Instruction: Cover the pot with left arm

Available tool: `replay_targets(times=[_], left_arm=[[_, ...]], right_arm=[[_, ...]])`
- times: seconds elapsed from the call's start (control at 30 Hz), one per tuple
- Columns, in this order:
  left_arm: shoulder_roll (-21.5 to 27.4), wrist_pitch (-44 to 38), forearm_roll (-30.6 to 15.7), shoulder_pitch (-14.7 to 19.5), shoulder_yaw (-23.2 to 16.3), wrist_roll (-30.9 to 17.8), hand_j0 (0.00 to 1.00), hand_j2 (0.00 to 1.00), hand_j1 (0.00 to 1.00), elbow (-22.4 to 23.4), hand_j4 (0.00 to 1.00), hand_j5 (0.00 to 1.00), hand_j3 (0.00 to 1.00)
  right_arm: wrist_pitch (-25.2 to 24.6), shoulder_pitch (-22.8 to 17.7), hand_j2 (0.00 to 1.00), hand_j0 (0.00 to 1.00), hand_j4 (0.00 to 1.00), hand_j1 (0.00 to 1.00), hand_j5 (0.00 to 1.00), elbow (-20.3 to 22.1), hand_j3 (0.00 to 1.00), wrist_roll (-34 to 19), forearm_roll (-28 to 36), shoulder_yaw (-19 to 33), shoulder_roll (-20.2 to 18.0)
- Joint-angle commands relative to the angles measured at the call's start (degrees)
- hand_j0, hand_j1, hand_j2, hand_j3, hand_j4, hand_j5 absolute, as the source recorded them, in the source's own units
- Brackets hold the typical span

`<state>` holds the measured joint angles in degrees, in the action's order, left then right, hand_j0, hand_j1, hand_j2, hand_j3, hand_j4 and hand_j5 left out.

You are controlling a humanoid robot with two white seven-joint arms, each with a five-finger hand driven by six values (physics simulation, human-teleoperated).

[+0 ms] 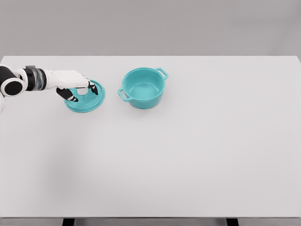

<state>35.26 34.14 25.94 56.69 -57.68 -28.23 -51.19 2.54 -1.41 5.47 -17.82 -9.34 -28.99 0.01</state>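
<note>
- One arm works: the left hand (77, 89) sits over the teal lid (85, 96), fingers curled about its white knob (83, 92), not yet grasping it.
- Lid lies flat on the white bench (188, 155), left of the open teal pot (143, 87), apart from it.
- Grasp step; next, lift and carry rightward, centred above the rim.
- No writing is visible.

A lid (85, 97) lies flat on the table (188, 155) toward its far left, with an uncovered pot (142, 87) standing upright to its right, near but apart. The left hand (74, 84), its arm entering from the left edge, sits over the lid's left half, fingers (92, 86) reaching down around the knob (83, 92) at the lid's centre.
</note>
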Motion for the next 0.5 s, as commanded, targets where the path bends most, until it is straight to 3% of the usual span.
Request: replay_targets(times=[0.0, 0.17, 0.33, 0.47], left_arm=[[0.0, -0.1, -0.2, 0.0, 0.1, 0.0, 0.73, 0.73, 0.73, 0.0, 0.73, 0.73, 0.73], [-0.3, -0.1, -0.1, -0.1, 0.1, 0.0, 0.72, 0.72, 0.72, 0.0, 0.72, 0.72, 0.72], [-0.3, -0.1, -0.1, -0.1, 0.1, 0.0, 0.55, 0.55, 0.55, 0.0, 0.55, 0.55, 0.55], [-0.3, 0.0, -0.1, -0.1, 0.1, 0.0, 0.51, 0.51, 0.51, 0.0, 0.51, 0.51, 0.51]], right_arm=[[0.0, 0.0, 1.00, 1.00, 1.00, 1.00, 1.00, 0.0, 1.00, -0.1, 0.0, 0.0, 0.0], [0.0, 0.0, 1.00, 1.00, 1.00, 1.00, 1.00, 0.0, 1.00, 0.0, 0.0, 0.0, 0.0], [0.0, 0.0, 1.00, 1.00, 1.00, 1.00, 1.00, 0.0, 1.00, 0.0, 0.0, 0.0, 0.0], [0.0, 0.0, 1.00, 1.00, 1.00, 1.00, 1.00, 0.0, 1.00, 0.0, 0.0, 0.0, 0.0]])
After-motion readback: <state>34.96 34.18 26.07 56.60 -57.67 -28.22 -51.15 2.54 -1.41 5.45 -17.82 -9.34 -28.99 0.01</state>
